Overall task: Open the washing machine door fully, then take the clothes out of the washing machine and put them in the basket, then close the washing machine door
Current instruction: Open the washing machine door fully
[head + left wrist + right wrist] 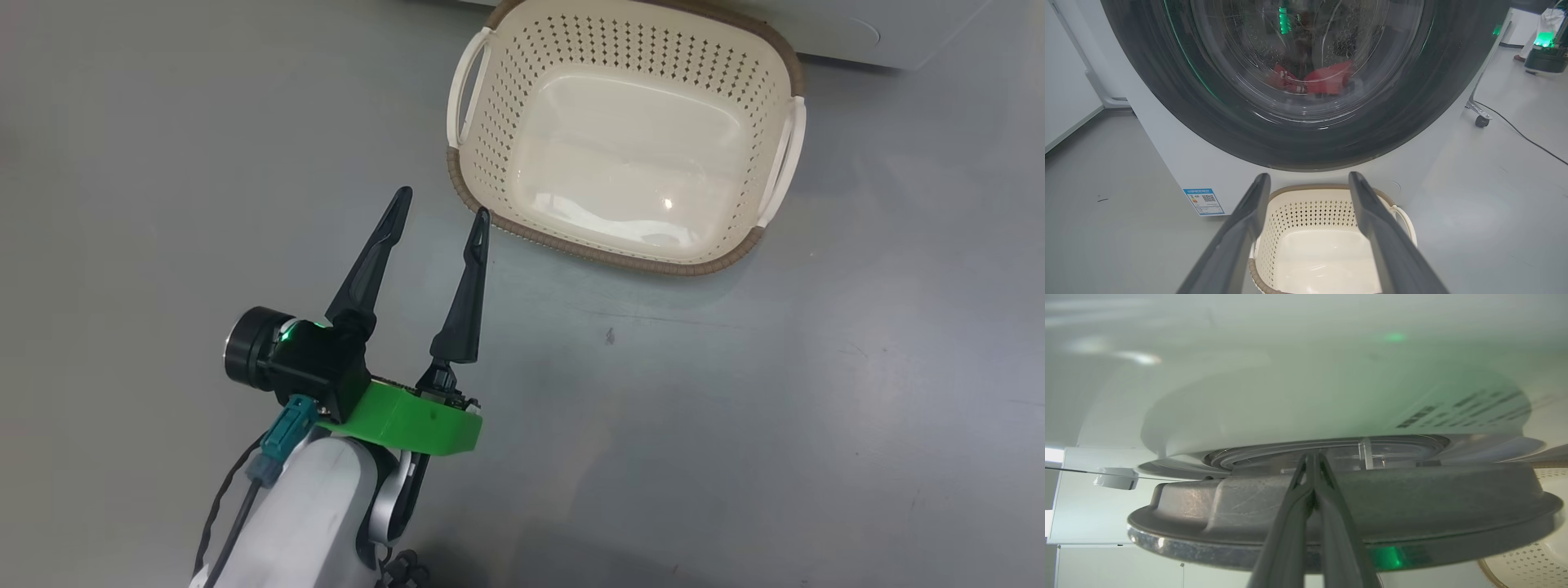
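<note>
Beside basket (653, 263) rim: left pincer (442, 202) spread, empty | right pincer (1310, 456) clenched at door (1412, 506) edge

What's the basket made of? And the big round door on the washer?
Basket: probably cream plastic, shiny bottom catching light, neat holes in its walls; the brown rim looks woven but may be moulded. Door: glossy black rim, likely plastic, round a clear see-through bowl, glass or clear plastic.

Glossy black washing machine door (1167, 102), perforated plastic basket (506, 122)
</note>
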You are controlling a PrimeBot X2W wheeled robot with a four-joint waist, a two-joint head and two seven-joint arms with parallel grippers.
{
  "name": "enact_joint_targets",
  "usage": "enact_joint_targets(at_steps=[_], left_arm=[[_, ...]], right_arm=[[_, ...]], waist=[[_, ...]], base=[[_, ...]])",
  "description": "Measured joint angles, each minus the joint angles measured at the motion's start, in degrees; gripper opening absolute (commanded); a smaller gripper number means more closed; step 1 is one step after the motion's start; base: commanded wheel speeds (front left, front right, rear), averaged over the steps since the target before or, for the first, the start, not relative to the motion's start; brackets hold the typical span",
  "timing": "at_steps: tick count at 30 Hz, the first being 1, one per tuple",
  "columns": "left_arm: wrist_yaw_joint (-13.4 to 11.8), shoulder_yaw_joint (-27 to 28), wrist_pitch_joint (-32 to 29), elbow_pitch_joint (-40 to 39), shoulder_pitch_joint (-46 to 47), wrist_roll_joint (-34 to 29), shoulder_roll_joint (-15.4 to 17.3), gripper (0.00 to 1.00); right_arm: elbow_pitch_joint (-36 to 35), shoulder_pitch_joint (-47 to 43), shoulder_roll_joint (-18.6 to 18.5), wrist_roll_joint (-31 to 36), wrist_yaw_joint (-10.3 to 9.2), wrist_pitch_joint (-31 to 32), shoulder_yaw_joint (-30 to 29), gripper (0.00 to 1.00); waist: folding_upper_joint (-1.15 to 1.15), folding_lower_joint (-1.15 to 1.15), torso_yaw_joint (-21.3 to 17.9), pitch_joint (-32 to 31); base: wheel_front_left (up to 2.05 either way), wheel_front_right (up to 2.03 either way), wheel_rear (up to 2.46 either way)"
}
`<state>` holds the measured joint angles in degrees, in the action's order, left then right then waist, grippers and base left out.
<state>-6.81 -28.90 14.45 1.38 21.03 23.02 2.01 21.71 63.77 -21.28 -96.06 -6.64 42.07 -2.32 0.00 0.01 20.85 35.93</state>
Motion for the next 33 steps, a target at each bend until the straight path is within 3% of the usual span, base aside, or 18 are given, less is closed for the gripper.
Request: enact_joint_targets(at_steps=[27,33], left_arm=[[0.0,1.2,0.0,0.6,0.1,-0.1,-0.1,1.0],[0.0,1.4,0.0,1.6,0.1,-0.1,-0.1,1.0]], right_arm=[[1.7,-2.4,-1.8,-5.3,0.0,12.9,2.2,0.0],[1.4,-4.6,-1.5,-6.3,0.81,15.1,2.6,0.0]], waist=[[0.0,0.0,-2.0,-1.0],[0.0,0.0,-2.5,-1.8]], base=[[0.0,0.0,0.0],[0.0,0.0,0.0]])
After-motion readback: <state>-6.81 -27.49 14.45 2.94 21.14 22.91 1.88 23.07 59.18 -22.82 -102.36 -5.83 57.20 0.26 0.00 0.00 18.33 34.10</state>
